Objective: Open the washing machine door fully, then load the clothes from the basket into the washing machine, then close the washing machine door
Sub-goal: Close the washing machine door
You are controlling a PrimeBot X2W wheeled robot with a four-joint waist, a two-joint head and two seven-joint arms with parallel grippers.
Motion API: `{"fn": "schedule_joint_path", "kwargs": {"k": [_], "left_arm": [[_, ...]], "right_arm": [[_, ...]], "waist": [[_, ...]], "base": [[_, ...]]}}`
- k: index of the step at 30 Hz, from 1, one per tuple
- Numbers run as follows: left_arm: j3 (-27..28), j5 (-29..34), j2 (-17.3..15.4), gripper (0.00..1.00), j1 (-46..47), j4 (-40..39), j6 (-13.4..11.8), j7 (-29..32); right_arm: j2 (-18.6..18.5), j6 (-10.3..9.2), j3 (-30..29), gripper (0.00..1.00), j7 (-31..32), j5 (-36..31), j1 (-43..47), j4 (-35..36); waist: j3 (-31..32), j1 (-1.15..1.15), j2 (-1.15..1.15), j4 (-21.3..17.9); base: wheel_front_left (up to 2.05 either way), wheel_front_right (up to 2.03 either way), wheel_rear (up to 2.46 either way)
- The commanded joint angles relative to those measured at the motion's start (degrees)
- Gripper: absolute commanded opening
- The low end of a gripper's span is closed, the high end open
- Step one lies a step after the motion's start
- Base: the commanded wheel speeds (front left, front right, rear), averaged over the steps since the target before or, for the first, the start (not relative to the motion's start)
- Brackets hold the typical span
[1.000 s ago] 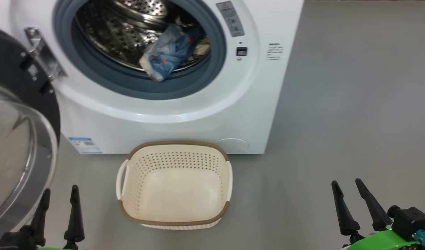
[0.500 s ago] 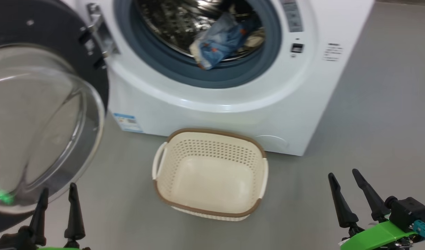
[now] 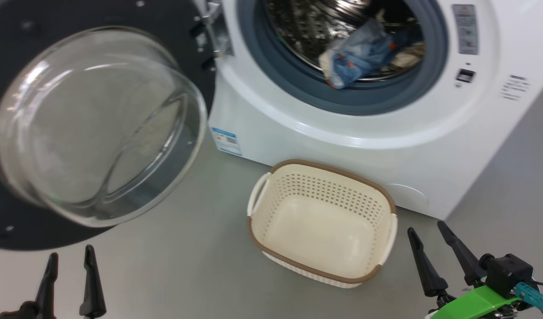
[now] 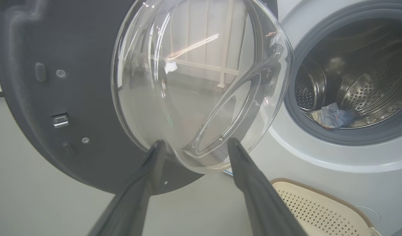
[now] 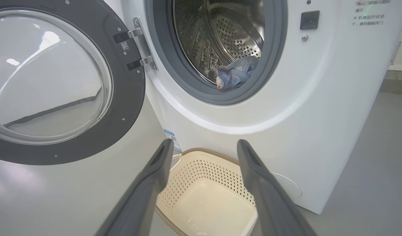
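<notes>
Since the clothes lie inside the washing machine and the basket before it is empty, the left gripper and right gripper, both spread and bare, should next swing the open door shut.

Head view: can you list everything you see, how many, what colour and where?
washing machine: one, white, upper right
washing machine door: one, black rim and clear glass, open at the left
clothes: one bundle, light blue and cream, inside the drum
basket: one, cream with brown rim, empty, in front of the machine
label sticker: one, blue, machine's lower front
left gripper: one, dark fingers, open, lower left
right gripper: one, dark fingers, open, lower right
</notes>
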State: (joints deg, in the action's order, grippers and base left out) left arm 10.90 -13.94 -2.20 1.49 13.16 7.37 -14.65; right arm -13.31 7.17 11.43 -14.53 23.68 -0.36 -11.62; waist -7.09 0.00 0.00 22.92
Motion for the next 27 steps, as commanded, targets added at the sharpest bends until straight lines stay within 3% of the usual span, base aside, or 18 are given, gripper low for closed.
{"fn": "schedule_joint_path", "kwargs": {"k": [1, 9, 27], "left_arm": [[2.34, 0.12, -0.78, 1.00, -0.16, -1.23, 0.12, -0.35], [2.93, -0.59, -0.69, 1.00, -1.54, -1.41, 0.11, -0.35], [4.40, -3.78, -0.68, 1.00, -3.00, -4.36, -2.16, -0.35]], "right_arm": [[-0.97, 0.32, 1.72, 1.00, -0.47, 0.30, -1.39, 1.04], [-0.89, 0.32, 2.79, 1.00, -0.47, 0.63, -0.98, 0.62], [-1.52, 0.32, 5.97, 1.00, -0.47, 1.54, -3.95, -0.89]], "waist": [[0.83, 0.00, 0.00, 3.80], [1.62, 0.00, 0.00, 7.43], [0.37, 0.00, 0.00, 8.12]], "base": [[0.00, 0.00, 0.00], [0.00, 0.00, 0.00], [0.00, 0.00, 0.00]]}}
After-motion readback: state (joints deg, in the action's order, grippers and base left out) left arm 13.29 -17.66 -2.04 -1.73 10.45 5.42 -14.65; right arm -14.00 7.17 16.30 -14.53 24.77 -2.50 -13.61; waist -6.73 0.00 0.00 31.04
